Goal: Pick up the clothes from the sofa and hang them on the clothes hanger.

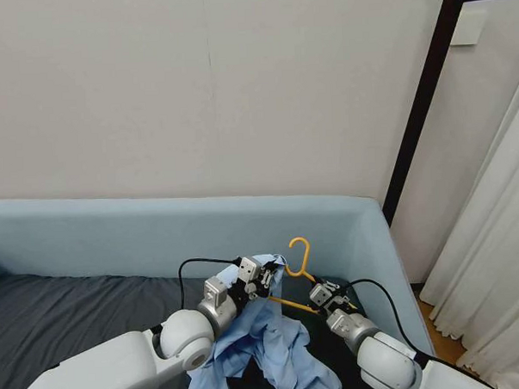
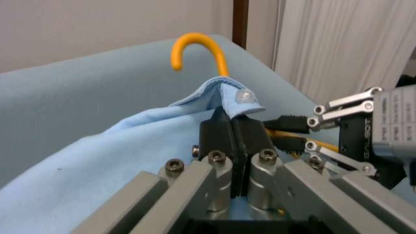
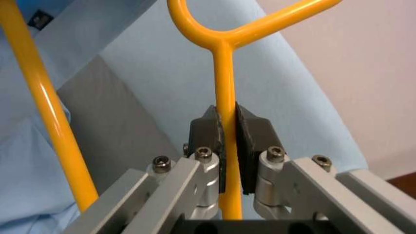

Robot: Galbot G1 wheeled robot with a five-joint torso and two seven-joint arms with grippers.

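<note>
I am finding no text, label, brand or number that I can read. The grey housing of my right pincer [image 2: 287, 131] is carrying a dark vertical marking [image 2: 367, 132], seen from my left wrist, but it is showing too blurred for me to make out any letters.

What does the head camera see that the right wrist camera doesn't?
Head view: part of the light blue sofa, the white curtain, and the left gripper pinching the blue shirt by its collar. Right wrist view: a close look at the right gripper, its black pads squeezing the thin bar of the yellow hanger. Both: the yellow hanger and the blue shirt.
</note>
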